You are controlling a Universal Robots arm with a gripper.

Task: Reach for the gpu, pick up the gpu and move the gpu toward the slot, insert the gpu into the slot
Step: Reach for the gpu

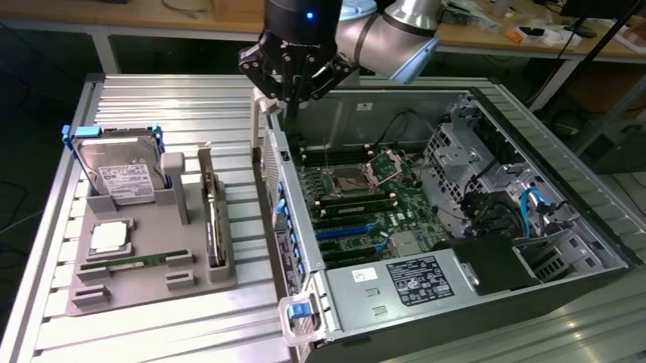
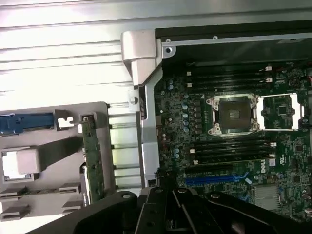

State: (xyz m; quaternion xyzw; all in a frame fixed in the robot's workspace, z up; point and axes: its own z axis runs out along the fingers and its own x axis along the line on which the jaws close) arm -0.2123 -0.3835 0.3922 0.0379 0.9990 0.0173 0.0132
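The gpu [image 1: 213,219] stands on its long edge in a grey holder [image 1: 151,291] on the exterior view's left, outside the computer case. In the wrist view the gpu [image 2: 92,156] is seen edge-on as a narrow green board. The bright-blue slot [image 1: 349,230] lies on the motherboard inside the open case, and the wrist view has the slot [image 2: 214,179] just beyond the gripper body. My gripper [image 1: 290,97] hangs above the case's back corner, well above and behind the gpu. Its dark fingers [image 2: 168,191] come together to a point, shut with nothing in them.
A silver hard drive [image 1: 121,178] in a blue bracket and a green memory stick [image 1: 136,262] share the holder. The case wall [image 1: 287,227] stands between holder and motherboard. Inside are the CPU socket [image 1: 353,179], power supply [image 1: 414,276] and drive cage [image 1: 474,159].
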